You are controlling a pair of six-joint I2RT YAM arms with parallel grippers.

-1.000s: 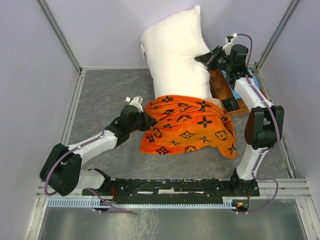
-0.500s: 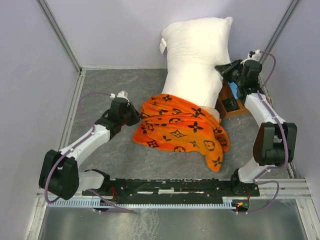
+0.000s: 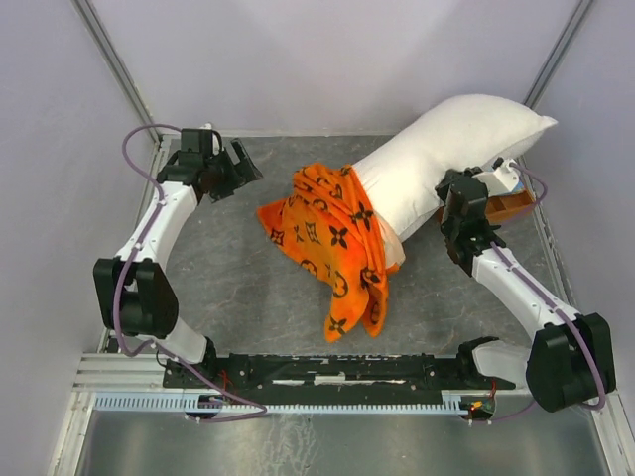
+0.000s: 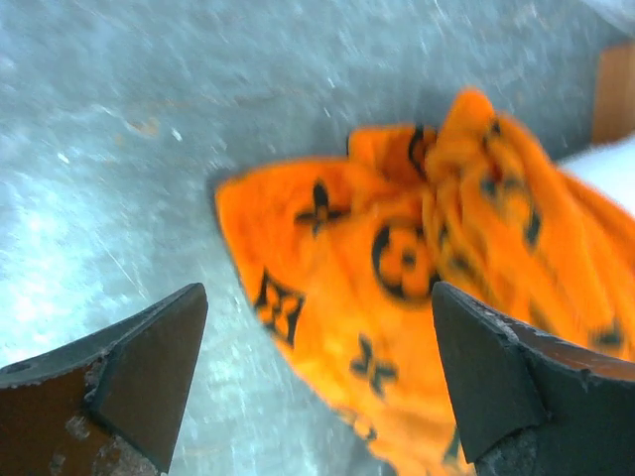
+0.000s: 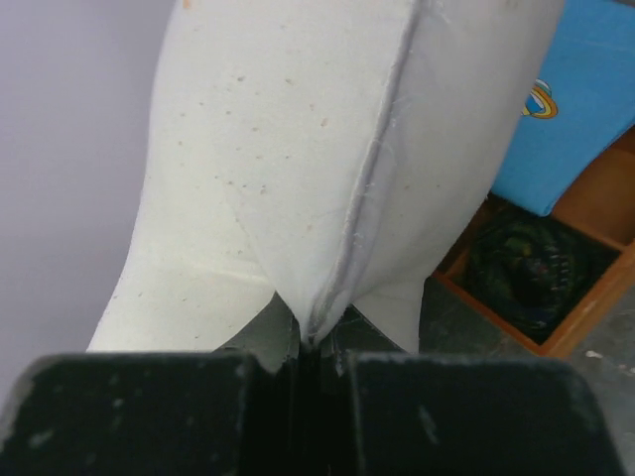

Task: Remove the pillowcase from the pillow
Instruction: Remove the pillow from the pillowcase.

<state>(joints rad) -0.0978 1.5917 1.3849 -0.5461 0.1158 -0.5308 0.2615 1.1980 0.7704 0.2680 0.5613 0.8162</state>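
One end of the white pillow sits in the bunched orange pillowcase, which trails onto the grey table. Just beside the pillow, a wooden tray holds a blue cloth. Pale walls enclose everything. The right gripper pinches the pillow's seam; the left gripper gapes empty, well apart.

Bare grey stone-patterned desk is lying open left of and in front of the crumpled orange black-printed fabric pillowcase. The puffy white pillow is blocking the right rear, with the brown wooden tray partly under it.
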